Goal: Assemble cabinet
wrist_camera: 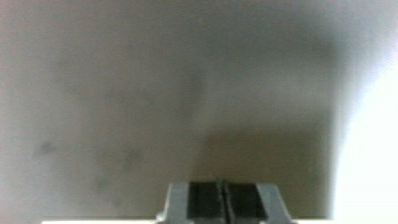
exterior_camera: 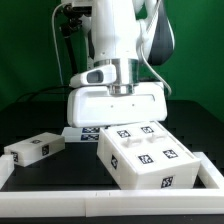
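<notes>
Three cabinet pieces: the big box lies near right, askew, with a small block left and a flat panel behind. Probably light, stiff, slick plastic, best pinched across a narrow edge. Beyond, the gripper looks pressed together, empty.

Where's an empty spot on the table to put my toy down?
Bare black table lies in front, between the small block, the big cabinet box and the white front rail. It is crowded farther back, around the end effector.
</notes>
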Controlling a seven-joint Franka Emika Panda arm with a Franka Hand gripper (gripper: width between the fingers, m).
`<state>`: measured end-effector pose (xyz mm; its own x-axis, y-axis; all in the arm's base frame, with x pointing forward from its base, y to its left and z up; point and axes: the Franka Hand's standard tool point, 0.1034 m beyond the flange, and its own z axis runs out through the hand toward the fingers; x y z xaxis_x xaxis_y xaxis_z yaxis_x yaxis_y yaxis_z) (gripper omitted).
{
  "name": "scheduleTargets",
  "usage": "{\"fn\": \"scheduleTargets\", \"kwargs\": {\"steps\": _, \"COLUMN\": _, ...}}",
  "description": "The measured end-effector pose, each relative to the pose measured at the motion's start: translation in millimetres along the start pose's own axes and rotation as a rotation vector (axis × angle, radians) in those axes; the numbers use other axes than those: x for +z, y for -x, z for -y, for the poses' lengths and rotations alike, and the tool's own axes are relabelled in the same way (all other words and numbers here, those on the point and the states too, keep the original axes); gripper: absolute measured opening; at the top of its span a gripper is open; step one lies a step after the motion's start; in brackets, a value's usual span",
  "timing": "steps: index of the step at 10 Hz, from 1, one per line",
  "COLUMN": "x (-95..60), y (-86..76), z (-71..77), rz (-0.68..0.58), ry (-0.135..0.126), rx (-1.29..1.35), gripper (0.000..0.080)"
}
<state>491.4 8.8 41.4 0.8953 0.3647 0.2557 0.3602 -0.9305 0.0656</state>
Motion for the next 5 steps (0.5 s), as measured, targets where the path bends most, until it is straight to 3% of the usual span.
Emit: {"fn": "scheduleTargets", "kwargs": {"steps": 5, "x": -42.5, "y": -22.5, "z": -8.2, "rz": 0.03, "ry": -0.017, "rx": -0.006, "gripper": 0.0002}}
